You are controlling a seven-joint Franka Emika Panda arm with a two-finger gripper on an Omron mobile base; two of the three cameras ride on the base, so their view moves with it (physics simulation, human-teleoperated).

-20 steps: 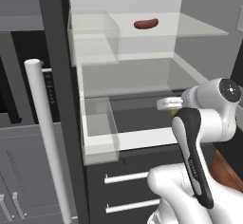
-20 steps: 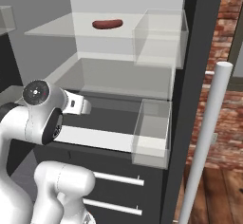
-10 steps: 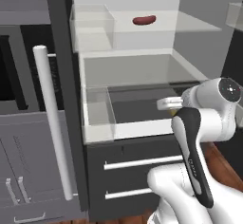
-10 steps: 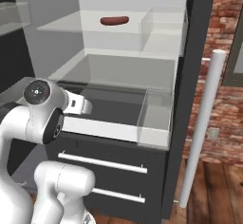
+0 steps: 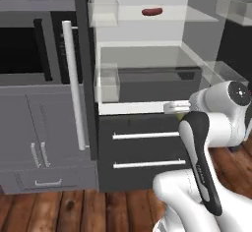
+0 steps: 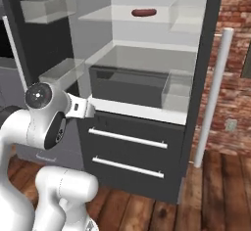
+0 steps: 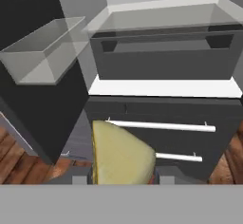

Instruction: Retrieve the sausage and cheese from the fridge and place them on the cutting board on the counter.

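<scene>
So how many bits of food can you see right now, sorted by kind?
Sausage: 1, on the upper glass shelf of the open fridge.
Cheese: 1, a pale yellow wedge held in the gripper, outside the fridge.
Total: 2

1. We see even, flat rendered light with no evident source; the fridge [image 5: 147,54] interior is brightest, at upper centre.
2. Shadows are faint; no glare.
3. Edges look soft, slightly blurred throughout.
</scene>
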